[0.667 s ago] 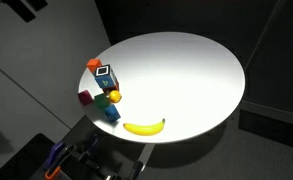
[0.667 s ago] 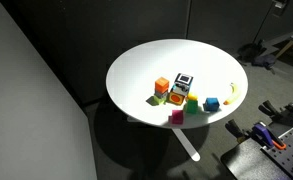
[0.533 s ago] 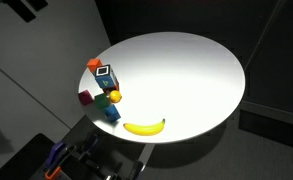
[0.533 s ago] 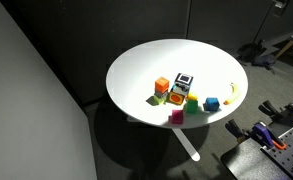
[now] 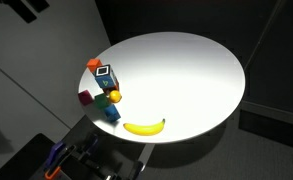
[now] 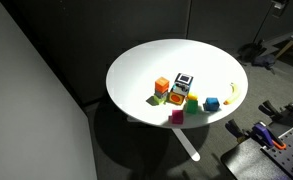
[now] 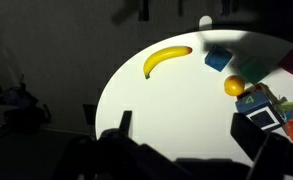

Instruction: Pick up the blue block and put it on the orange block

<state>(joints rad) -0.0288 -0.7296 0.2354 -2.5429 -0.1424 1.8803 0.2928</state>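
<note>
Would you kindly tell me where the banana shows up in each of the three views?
In an exterior view: banana low in the picture, near the bottom edge of the table.
In an exterior view: banana at the table's right edge.
Wrist view: banana upper centre.
Shared landmark: the blue block close beside it.

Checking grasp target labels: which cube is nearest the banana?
The blue block, at the cluster's end beside the banana; the orange block sits at the far end.

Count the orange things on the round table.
2. The orange block sits at one end of the toy cluster; the orange ball lies near the cluster's middle. More could be hidden behind other toys.
</note>
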